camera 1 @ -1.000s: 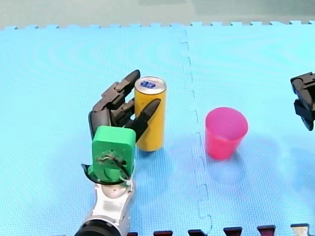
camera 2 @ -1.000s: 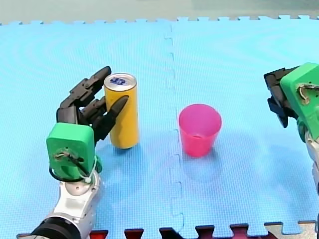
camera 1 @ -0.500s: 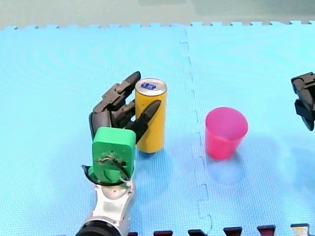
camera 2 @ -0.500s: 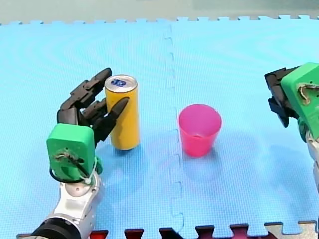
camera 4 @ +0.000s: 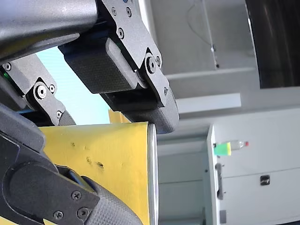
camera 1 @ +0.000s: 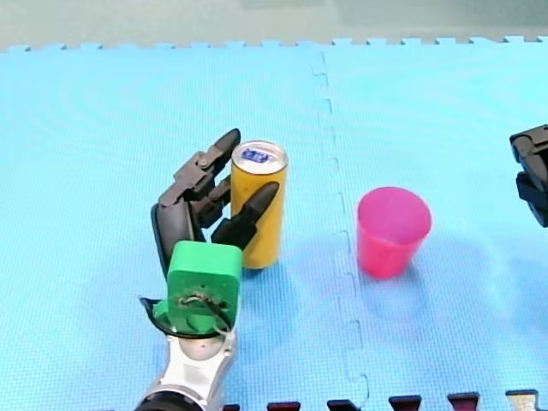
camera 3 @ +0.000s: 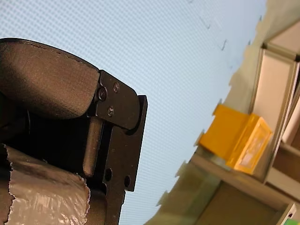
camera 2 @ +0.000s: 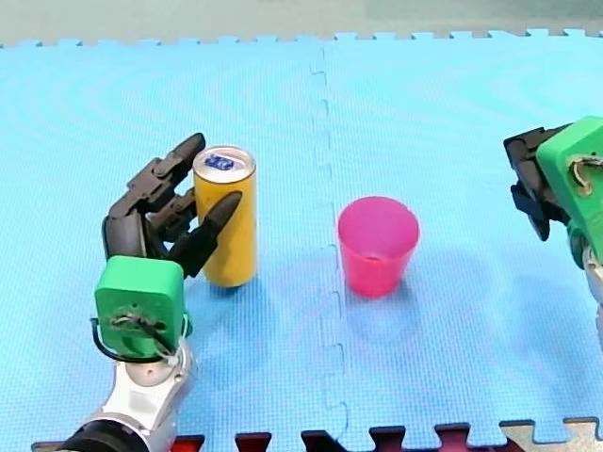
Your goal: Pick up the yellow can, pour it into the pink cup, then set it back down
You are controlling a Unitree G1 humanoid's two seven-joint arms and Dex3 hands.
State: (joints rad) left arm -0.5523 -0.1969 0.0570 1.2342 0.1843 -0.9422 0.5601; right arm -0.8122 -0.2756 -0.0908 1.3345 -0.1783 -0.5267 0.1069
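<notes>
Shifted vs 1 s ago: left hand (camera 1: 201, 205) and tall yellow aluminium drinks can (camera 1: 255, 178), both slightly leftward, wrist block nearer the camera. Item 1, can: lid up, on left half of blue interlocking foam mat surface (camera 1: 103, 111); base at or just off mat, can't tell which. Item 2, left hand: clasped round can, thumb across front, fingers behind. Wrap grip prob. chosen so can stays put when tipped. Item 3, pink plastic cup (camera 1: 392, 231): upright, mouth up, right of can, apart, leaving room for the pour. Item 4, right hand (camera 2: 535, 184): far right, holds nothing, well apart from cup; open or closed can't be told. Est. stage: grasp made, release due next.
</notes>
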